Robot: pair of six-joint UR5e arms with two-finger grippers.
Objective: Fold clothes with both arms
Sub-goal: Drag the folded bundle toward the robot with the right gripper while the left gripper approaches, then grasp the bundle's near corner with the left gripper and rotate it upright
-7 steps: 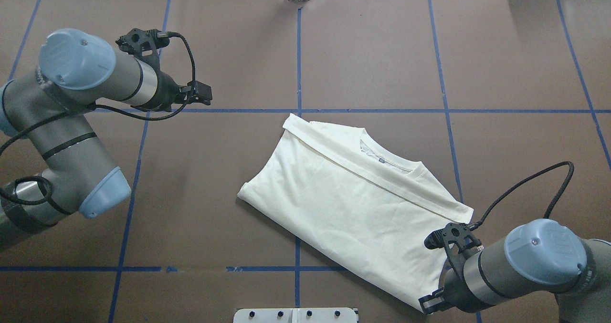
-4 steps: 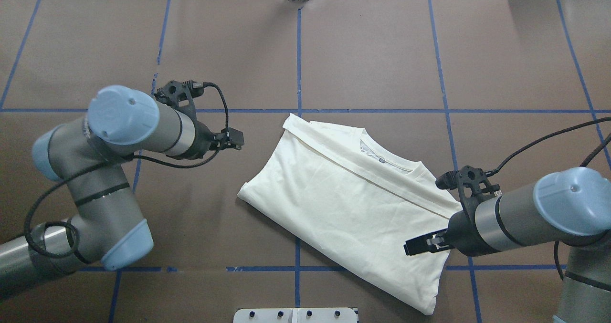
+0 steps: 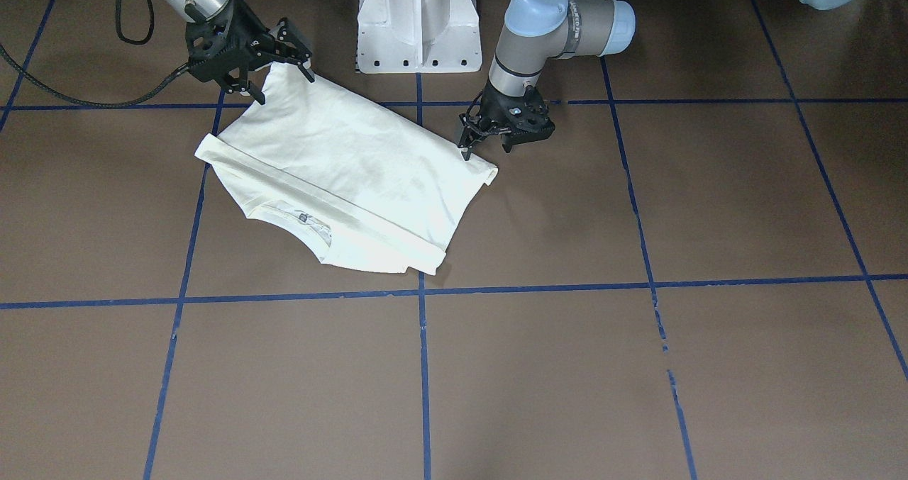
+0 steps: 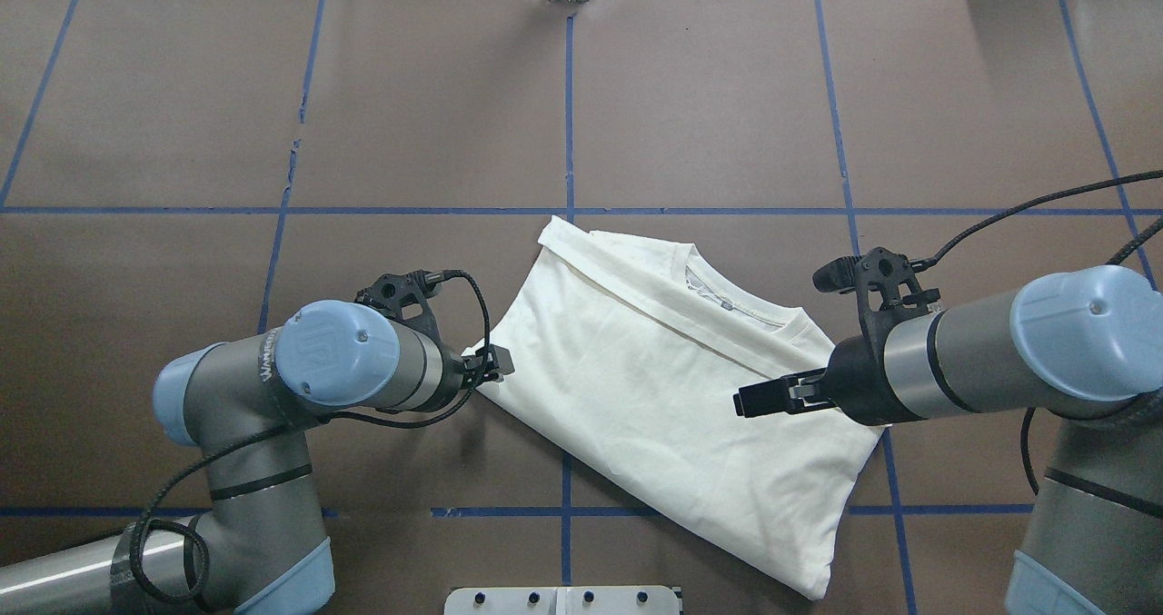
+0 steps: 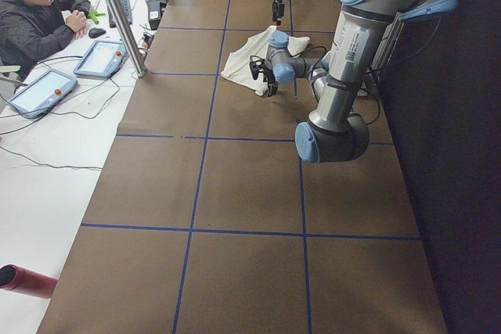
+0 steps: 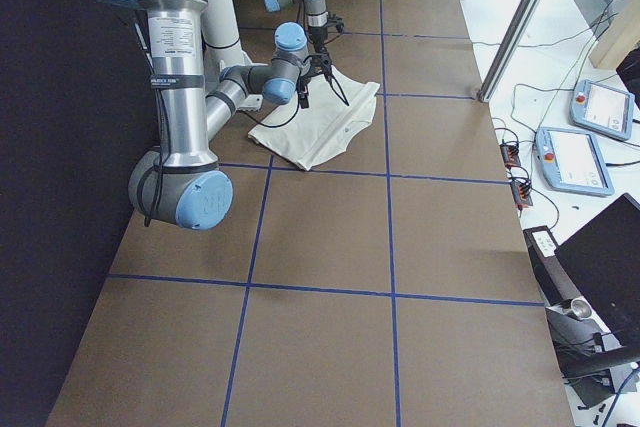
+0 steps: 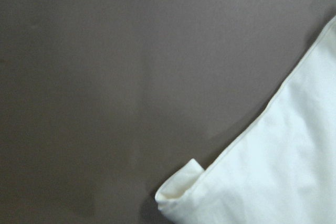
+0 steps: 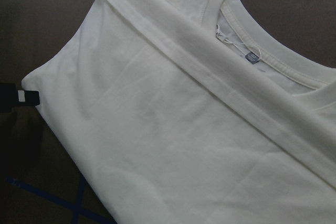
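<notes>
Two grippers [image 3: 487, 150] [image 3: 286, 88] seemingly over T-shirt [image 3: 340, 161]

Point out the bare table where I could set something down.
Bare: the far half of the table, beyond the blue tape line past the T-shirt. Crowded: the near middle, where the left gripper sits at its corner and the right gripper hangs over it.

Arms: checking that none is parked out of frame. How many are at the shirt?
2. The left arm is at the shirt's leftmost corner in the overhead view; the right arm reaches over its right edge.
</notes>
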